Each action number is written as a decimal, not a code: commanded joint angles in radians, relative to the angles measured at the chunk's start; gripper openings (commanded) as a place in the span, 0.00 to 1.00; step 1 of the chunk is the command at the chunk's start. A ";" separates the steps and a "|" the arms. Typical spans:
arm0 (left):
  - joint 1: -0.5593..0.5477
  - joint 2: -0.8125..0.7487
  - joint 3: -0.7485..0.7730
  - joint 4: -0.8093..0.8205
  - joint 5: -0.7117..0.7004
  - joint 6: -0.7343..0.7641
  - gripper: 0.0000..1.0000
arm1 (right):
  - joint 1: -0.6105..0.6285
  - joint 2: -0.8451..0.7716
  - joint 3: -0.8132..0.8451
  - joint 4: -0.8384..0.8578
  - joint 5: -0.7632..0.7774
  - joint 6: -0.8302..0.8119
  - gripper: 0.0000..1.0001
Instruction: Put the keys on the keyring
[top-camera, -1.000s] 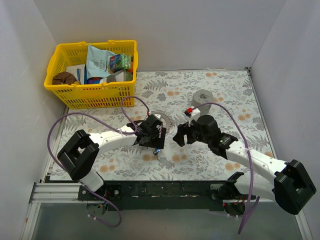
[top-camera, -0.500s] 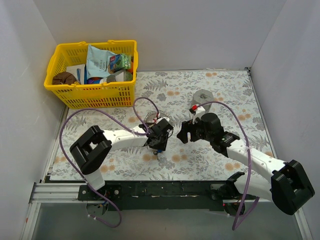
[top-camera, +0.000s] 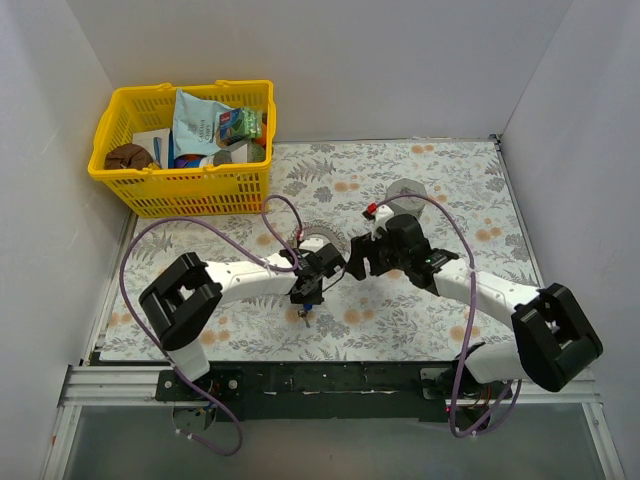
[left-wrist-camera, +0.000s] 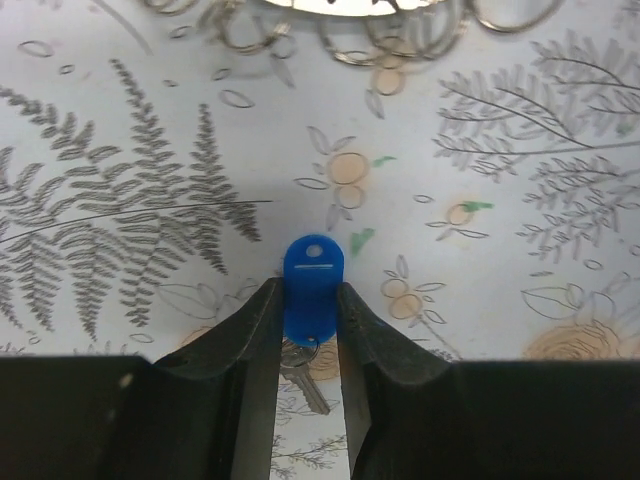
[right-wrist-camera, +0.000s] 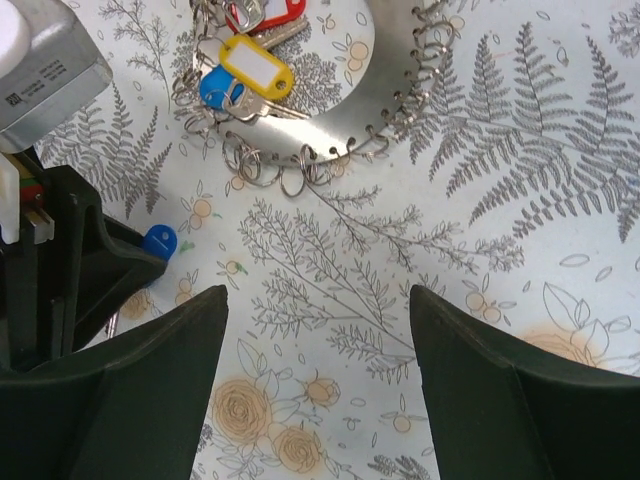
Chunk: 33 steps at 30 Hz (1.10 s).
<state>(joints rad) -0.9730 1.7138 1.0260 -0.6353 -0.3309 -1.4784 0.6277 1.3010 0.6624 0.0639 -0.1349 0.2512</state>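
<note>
A blue-headed key stands pinched between my left gripper's fingers, its metal blade hanging back toward the wrist. That same key shows at the left of the right wrist view. The keyring is a silvery crescent hung with many small rings. It lies just beyond both grippers, with yellow, blue and red keys at its inner edge. My right gripper hovers open over bare cloth near the keyring, holding nothing. From above, the left gripper and right gripper sit close together.
A yellow basket full of packets stands at the back left. A grey cylinder sits behind the right arm. Purple cables loop over both arms. White walls enclose the flowered tablecloth.
My left gripper's jaws have closed onto the blue key. The right gripper has shifted back and left, toward the keyring, still open.
</note>
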 joint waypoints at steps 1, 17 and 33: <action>0.094 0.035 -0.079 -0.219 -0.042 -0.072 0.23 | -0.006 0.084 0.111 0.062 -0.037 -0.042 0.81; 0.267 -0.216 -0.066 -0.142 -0.025 -0.022 0.90 | 0.013 0.501 0.482 -0.006 -0.129 -0.084 0.40; 0.267 -0.441 -0.119 0.029 0.059 0.027 0.98 | 0.038 0.658 0.594 -0.168 -0.069 -0.122 0.01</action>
<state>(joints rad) -0.7025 1.2945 0.9237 -0.6430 -0.2913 -1.4647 0.6529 1.9705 1.2381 -0.0601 -0.2169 0.1555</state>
